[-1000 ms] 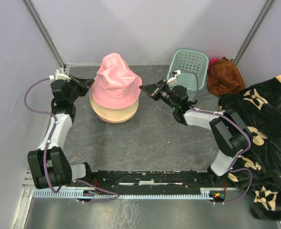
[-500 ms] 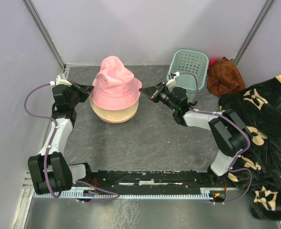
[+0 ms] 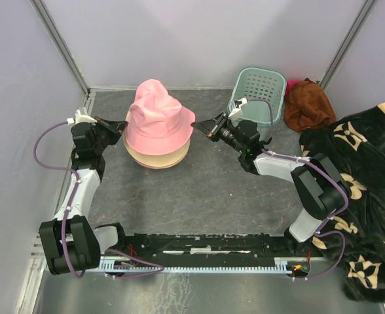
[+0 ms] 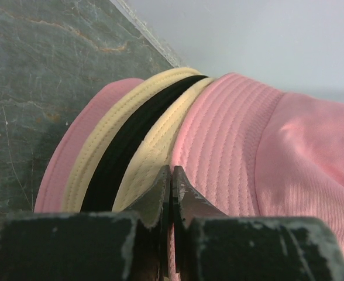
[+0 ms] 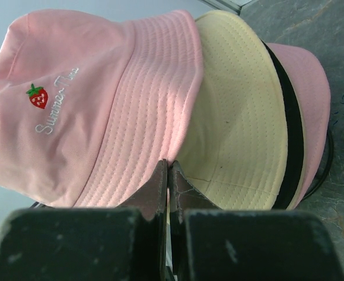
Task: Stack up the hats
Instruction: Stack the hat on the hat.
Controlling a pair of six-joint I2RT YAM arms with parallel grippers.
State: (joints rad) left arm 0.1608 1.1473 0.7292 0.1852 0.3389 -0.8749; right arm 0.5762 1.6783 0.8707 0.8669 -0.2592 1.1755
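A pink hat [image 3: 158, 121] with a strawberry logo [image 5: 102, 105] sits on top of a stack, over a beige hat [image 3: 156, 157]. In the wrist views the beige brim [image 4: 160, 134] [image 5: 236, 117] lies on a black band and on a lower pink brim [image 4: 72, 158] [image 5: 312, 99]. My left gripper [image 3: 122, 124] [image 4: 171, 170] is shut on the left edge of the top pink hat's brim [image 4: 248, 146]. My right gripper [image 3: 196, 124] [image 5: 168, 163] is shut on the right edge of that brim.
A teal basket [image 3: 261, 91] stands at the back right, just behind the right arm. A rust-brown cloth [image 3: 307, 104] lies beside it. A black blanket with beige flowers [image 3: 363, 190] covers the right side. Walls close in on the left and the back.
The left gripper has sunk a little, bringing the pink hat lower onto the beige one. The left gripper has also shifted slightly toward the near side.
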